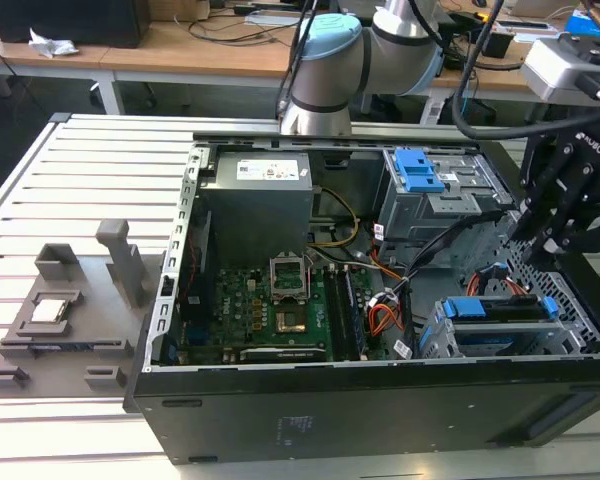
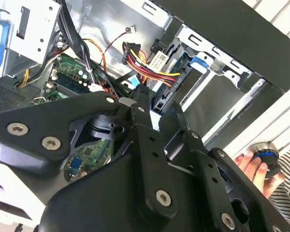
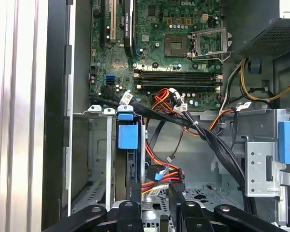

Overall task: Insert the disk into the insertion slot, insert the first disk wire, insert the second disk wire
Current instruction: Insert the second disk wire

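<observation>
Wooden workbenches (image 1: 180, 45) line the far side of the room, and in front of them a wide table of ribbed aluminium slats (image 1: 50, 190) carries the work. Towards the exterior view's right a big black computer tower (image 1: 380, 425) lies on its side on the table, with its open side facing up. A silver robot arm with pale blue joint caps (image 1: 330, 60) rises just beyond the tower's far edge.

Inside the tower a grey boxy power supply (image 1: 255, 195) sits at the far left, with a green motherboard (image 1: 270, 310) nearer. A taller grey metal bay with a blue latch (image 1: 420, 175) stands at the far right. In the near right corner is the insertion slot, a boxy silver metal cage with perforated walls (image 1: 435, 345). The disk, a flat grey hard drive in a bright blue plastic carrier (image 1: 485, 308), is seated inside that cage, standing on edge.

On the table at the exterior view's left rests a grey plastic fixture (image 1: 65, 310).

The black gripper (image 3: 155, 189) hangs over the tower's right side, close to the end of the disk. Its two fingers (image 3: 177, 195) stand partly apart and grip nothing that I can see. A bundle of red, yellow and black wires (image 3: 162, 178) shows in the gap beyond them, just beside the disk's end.

In the second wrist view a person's hand (image 2: 251, 166) with a striped sleeve rests on a small round black knob with a blue ring (image 2: 266, 155), outside the tower
</observation>
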Robot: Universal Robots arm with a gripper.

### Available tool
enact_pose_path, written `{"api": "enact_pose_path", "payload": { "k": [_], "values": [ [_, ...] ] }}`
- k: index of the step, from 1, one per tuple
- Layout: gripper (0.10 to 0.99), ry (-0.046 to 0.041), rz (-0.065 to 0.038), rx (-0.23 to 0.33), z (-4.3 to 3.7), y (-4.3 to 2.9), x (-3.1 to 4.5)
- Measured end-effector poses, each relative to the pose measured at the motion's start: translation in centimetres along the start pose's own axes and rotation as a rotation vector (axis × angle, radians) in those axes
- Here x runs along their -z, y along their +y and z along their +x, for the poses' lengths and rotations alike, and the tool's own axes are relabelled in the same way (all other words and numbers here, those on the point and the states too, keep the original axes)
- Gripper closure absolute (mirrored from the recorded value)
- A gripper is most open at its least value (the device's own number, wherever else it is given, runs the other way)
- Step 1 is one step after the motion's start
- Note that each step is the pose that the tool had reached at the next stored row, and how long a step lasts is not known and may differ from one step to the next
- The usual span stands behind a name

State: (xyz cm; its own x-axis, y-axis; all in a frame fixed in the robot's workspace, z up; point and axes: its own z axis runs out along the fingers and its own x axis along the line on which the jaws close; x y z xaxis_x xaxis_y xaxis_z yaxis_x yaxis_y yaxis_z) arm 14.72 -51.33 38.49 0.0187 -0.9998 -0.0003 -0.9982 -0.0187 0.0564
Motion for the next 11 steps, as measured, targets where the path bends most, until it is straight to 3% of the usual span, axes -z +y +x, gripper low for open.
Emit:
{"api": "enact_pose_path", "payload": {
  "k": [1, 5, 9, 11],
  "values": [
    [0.725, 0.0000, 0.000, 0.000, -0.05, 0.16, -0.58],
    [0.725, 0.0003, 0.000, 0.000, -0.10, 0.56, -1.78],
    [0.725, 0.0024, 0.000, 0.000, -0.11, 0.89, -2.69],
    [0.725, 0.0104, 0.000, 0.000, -0.12, 1.03, -3.00]
  ]
}}
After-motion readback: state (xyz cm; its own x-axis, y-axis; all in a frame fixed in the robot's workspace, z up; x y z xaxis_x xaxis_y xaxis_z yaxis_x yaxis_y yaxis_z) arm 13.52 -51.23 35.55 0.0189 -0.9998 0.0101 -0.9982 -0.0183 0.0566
